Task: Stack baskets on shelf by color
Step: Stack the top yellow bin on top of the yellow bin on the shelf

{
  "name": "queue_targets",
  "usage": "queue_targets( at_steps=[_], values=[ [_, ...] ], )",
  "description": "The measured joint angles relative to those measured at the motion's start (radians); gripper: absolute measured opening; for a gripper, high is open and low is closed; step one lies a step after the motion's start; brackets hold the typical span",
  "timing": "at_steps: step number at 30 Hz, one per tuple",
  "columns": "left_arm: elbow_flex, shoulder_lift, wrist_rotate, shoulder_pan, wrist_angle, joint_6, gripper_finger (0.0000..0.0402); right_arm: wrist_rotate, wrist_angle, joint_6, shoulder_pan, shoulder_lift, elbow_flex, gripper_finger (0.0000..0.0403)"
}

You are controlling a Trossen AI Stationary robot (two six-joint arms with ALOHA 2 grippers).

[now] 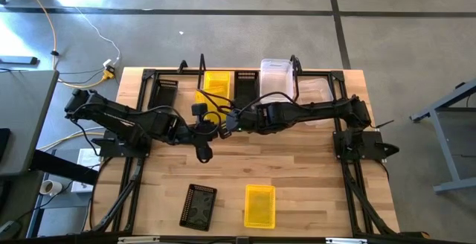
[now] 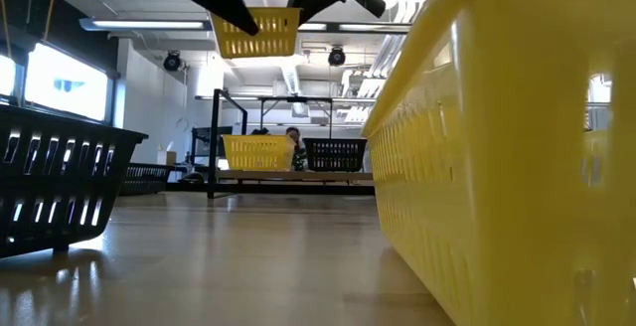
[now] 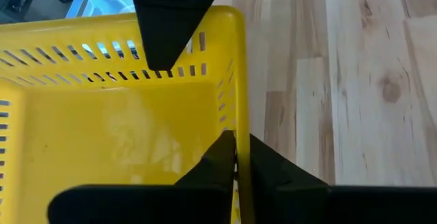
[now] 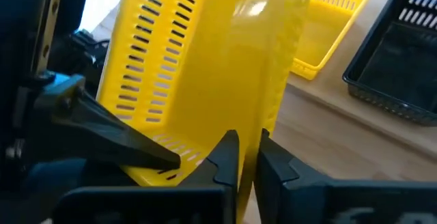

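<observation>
A yellow basket (image 2: pixel 256 34) hangs high above the table between my two grippers; it also shows in the high view (image 1: pixel 213 117). My left gripper (image 3: pixel 240 161) and my right gripper (image 4: pixel 249 157) are both shut on it. The shelf (image 2: pixel 298 178) stands at the table's far edge. On its plank sit a yellow basket, a black basket and a clear basket; another black basket (image 1: pixel 245 88) and another clear basket stand on the table to either side of the shelf. A black basket (image 1: pixel 198 207) and a yellow basket (image 1: pixel 259 205) rest on their bases near the table's near edge. My left gripper pinches the rim of one side wall (image 3: pixel 238 115) near a corner, one finger inside the basket and one outside. The fingers come from above, slanting down. The basket is lifted clear of the table, open side up. My right gripper pinches a wall edge (image 4: pixel 270 108) of the same basket between its two fingers, coming from the table's right side. The basket's slotted side and base show in its wrist view. The basket hangs clear of the table.
The shelf's black upright posts (image 2: pixel 214 137) and rods stand along the far edge. Bare wooden tabletop (image 1: pixel 297 162) lies between the shelf and the two loose baskets. A person shows far behind the shelf (image 2: pixel 294 142).
</observation>
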Motion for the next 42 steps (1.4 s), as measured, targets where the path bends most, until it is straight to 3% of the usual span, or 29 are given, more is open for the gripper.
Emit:
queue_targets(
  at_steps=[9, 13, 18, 28, 35, 42],
  values=[
    [-0.002, 0.000, 0.012, 0.004, -0.042, 0.019, 0.0001, -0.004, -0.076, -0.059, -0.013, -0.019, 0.001, 0.0110],
    [-0.002, 0.000, 0.012, 0.018, -0.073, 0.029, 0.0001, 0.007, -0.106, -0.105, -0.017, -0.050, 0.002, 0.0134],
    [-0.002, -0.001, 0.015, 0.057, -0.065, 0.112, 0.0001, 0.017, -0.139, -0.175, -0.021, -0.096, 0.002, 0.0139],
    [-0.001, -0.027, 0.146, 0.219, -0.065, 0.233, 0.0000, 0.064, -0.199, -0.340, -0.063, -0.219, 0.002, 0.0140],
    [-0.001, -0.062, 0.352, 0.378, -0.039, 0.320, 0.0000, 0.080, -0.224, -0.466, -0.120, -0.282, 0.002, 0.0140],
    [-0.001, -0.053, 0.484, 0.517, 0.023, 0.361, 0.0000, 0.080, -0.244, -0.557, -0.186, -0.326, 0.002, 0.0140]
  ],
)
